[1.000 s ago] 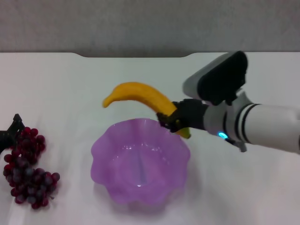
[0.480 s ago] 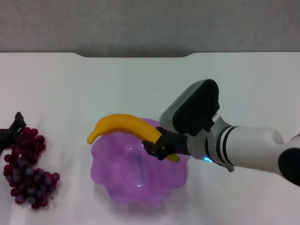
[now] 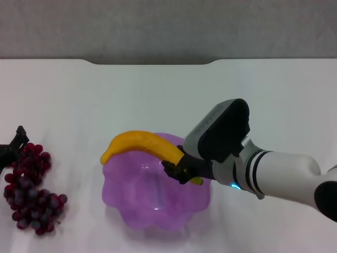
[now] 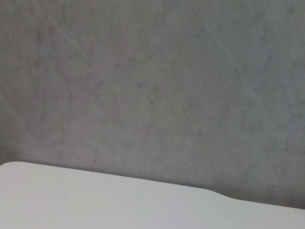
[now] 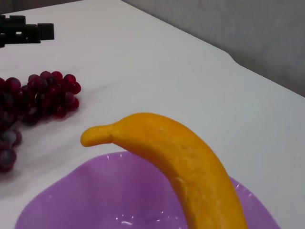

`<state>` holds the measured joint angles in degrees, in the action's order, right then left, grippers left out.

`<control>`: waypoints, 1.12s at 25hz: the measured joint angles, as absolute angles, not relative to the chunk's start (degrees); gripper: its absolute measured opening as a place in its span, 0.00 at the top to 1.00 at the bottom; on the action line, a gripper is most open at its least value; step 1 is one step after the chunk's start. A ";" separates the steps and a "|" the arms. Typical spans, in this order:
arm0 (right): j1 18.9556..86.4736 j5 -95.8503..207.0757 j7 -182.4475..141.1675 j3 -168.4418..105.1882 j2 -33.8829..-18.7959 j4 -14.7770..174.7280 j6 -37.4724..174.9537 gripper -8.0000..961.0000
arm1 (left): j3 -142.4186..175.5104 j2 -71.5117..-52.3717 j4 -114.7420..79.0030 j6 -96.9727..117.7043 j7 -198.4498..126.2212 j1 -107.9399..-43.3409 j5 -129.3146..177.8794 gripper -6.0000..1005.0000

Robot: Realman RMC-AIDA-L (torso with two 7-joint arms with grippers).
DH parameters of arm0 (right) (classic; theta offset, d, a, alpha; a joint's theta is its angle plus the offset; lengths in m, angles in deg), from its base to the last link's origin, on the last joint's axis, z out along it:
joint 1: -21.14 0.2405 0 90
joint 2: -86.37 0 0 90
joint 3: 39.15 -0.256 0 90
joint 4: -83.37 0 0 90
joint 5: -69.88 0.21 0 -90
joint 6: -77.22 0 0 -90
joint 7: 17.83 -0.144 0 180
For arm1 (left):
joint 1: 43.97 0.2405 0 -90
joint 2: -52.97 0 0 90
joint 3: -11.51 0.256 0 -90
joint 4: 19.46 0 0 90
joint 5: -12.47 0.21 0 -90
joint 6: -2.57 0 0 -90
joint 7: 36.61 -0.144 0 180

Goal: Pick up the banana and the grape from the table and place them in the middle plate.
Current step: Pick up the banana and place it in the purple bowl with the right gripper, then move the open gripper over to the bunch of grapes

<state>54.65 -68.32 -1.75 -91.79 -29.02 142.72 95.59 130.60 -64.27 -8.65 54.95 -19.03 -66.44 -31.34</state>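
My right gripper [image 3: 181,171] is shut on the green-tipped end of the yellow banana [image 3: 139,143]. It holds the banana just above the purple scalloped middle plate [image 3: 113,182], with the free end reaching past the plate's far left rim. The right wrist view shows the banana [image 5: 186,162] arching over the plate [image 5: 71,200], which has nothing in it. The grape bunch [image 3: 29,192] lies on the white table [image 3: 79,100] at the left, also seen as the grape [image 5: 43,93] beyond the plate. My left gripper [image 3: 11,147] sits at the left edge, right beside the grape.
The table's far edge has a notch, with a grey wall [image 4: 152,86] behind it. The left wrist view shows only that wall and a strip of table [image 4: 95,205]. My left gripper [image 5: 24,31] appears as a dark shape past the grape.
My right gripper has carried the banana down and toward me, from above the plate's far rim to just over its bowl. The grape and the left arm have not moved.
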 joint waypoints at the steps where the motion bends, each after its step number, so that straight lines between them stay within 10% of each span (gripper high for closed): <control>1: 54.67 -68.32 -1.73 -91.50 -29.03 142.68 95.36 0.39 | 130.60 -64.27 -8.58 54.95 -19.04 -66.47 -31.33 0.12; 13: 55.06 -68.98 -1.62 -88.32 -28.97 141.66 91.34 0.36 | 130.60 -64.36 -8.47 54.95 -19.03 -66.49 -31.29 0.12; 18: 54.37 -69.00 -1.58 -88.16 -28.86 141.67 87.53 0.16 | 130.60 -64.36 -8.68 54.96 -19.03 -66.39 -31.33 0.12; 28: 47.58 -69.16 6.09 -94.54 -28.61 142.95 78.70 0.05 | 130.60 -64.31 -8.88 54.93 -19.03 -66.10 -31.42 0.12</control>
<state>47.58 -69.16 6.09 -94.54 -28.61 142.95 78.70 130.60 -64.31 -8.88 54.93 -19.03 -66.10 -31.42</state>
